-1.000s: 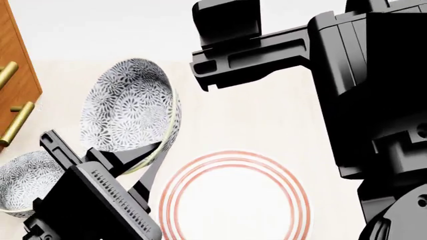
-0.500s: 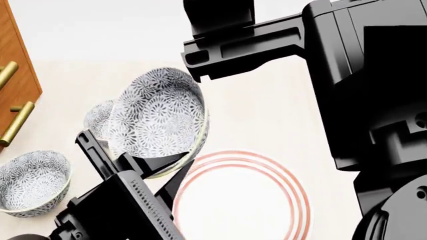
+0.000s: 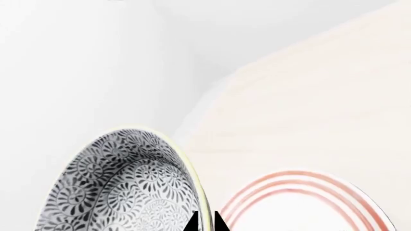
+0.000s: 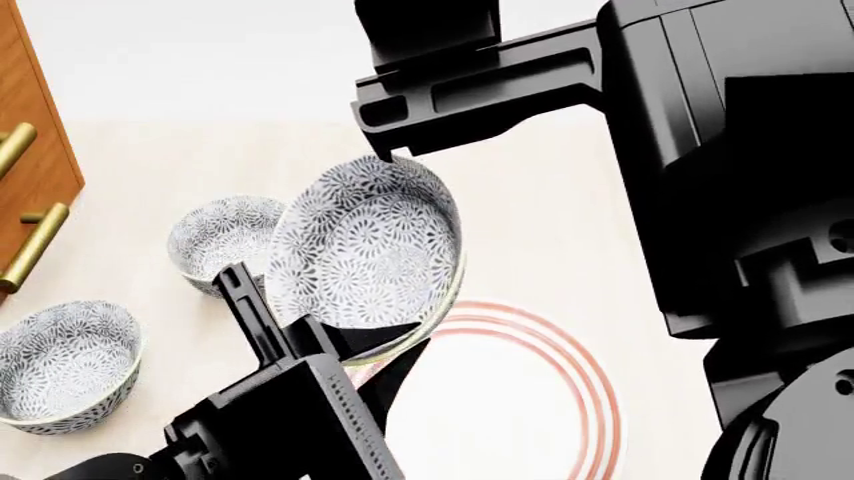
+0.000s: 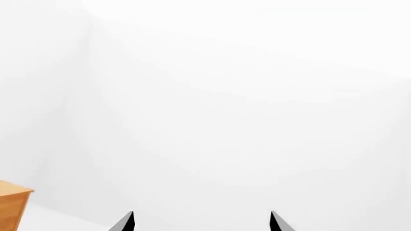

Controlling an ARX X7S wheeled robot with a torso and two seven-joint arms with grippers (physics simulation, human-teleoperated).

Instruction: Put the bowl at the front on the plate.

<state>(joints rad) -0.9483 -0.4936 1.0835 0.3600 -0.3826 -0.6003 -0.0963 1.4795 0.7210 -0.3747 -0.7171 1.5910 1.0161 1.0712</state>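
Note:
The floral grey-blue bowl (image 4: 367, 250) hangs tilted in the air, its rim pinched by my left gripper (image 4: 380, 350), which is shut on it. In the left wrist view the bowl (image 3: 122, 187) fills one side, with the rim between the two dark fingertips (image 3: 191, 224) of that gripper (image 3: 204, 222). The bowl overlaps the left edge of the white red-ringed plate (image 4: 534, 400), which also shows in the left wrist view as the plate (image 3: 301, 207). My right gripper (image 5: 201, 221) is open, raised high and facing a blank wall; the head view shows it as the right gripper (image 4: 400, 110) above the bowl.
Two look-alike bowls sit on the pale table: one (image 4: 220, 240) behind the held bowl, another (image 4: 64, 365) at the left. A wooden cabinet (image 4: 27, 150) with brass handles stands at the far left. The right arm's black body (image 4: 747, 200) fills the right side.
My left gripper has carried the bowl rightward, from left of the plate to over its left edge. The bowl behind it is now uncovered. The right gripper drifted slightly left.

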